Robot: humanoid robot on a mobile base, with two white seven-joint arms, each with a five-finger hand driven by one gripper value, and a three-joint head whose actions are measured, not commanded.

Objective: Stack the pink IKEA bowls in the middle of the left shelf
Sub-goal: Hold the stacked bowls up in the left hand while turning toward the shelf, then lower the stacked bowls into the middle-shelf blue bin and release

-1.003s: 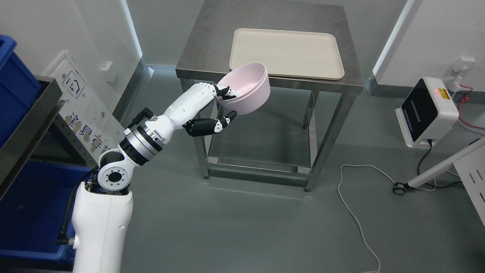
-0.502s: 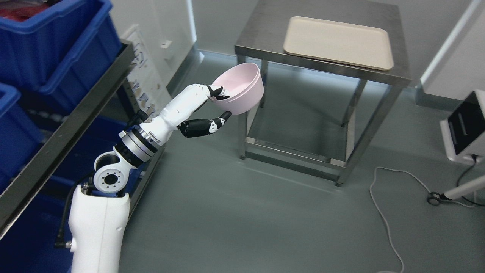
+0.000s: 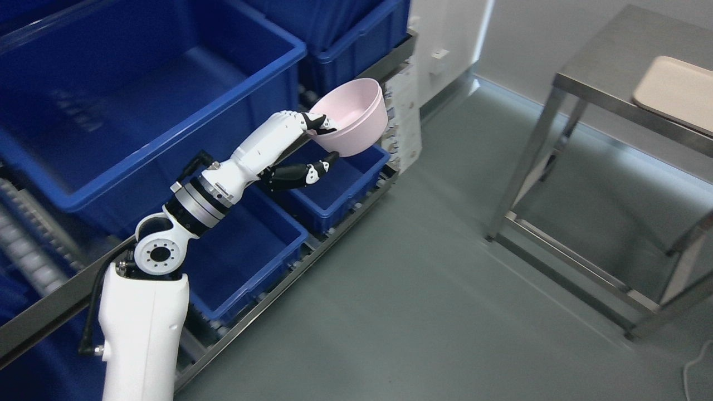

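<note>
- Swung leftward, the head view has turned since the earlier frames: the steel table (image 3: pixel 590 83) and its cream tray (image 3: pixel 677 92), which sat in the middle before, now lie at the right edge, and a shelf rack (image 3: pixel 312 259) of blue bins fills the left; that is the camera moving, not the furniture
- Against the arm itself the pink bowl (image 3: pixel 351 125) sits as it did, still raised at the end of the left arm, which comes in from the lower left
- Left hand (image 3: pixel 312 147) is closed on the bowl: upper fingers (image 3: pixel 316 123) hook over the near rim into the bowl, while the thumb (image 3: pixel 312 171) reaches up under the outer wall, its tip against the bowl's lower side
- Bowl is held clear of every surface, in front of the rack, just above the small blue bin (image 3: pixel 340 192) on the lower level and below the upper-level bin (image 3: pixel 356 50)
- Bowl is tilted, its mouth facing up and toward the left, so the pale inside shows; its rounded base points down and to the right
- Big blue bin (image 3: pixel 139 106) sits to the left of the hand on the upper level, and another blue bin (image 3: pixel 245 262) lies on the lower level beneath the forearm
- Printed white sign (image 3: pixel 406 120) stands at the rack's end just right of the bowl; its print is too blurred to read
</note>
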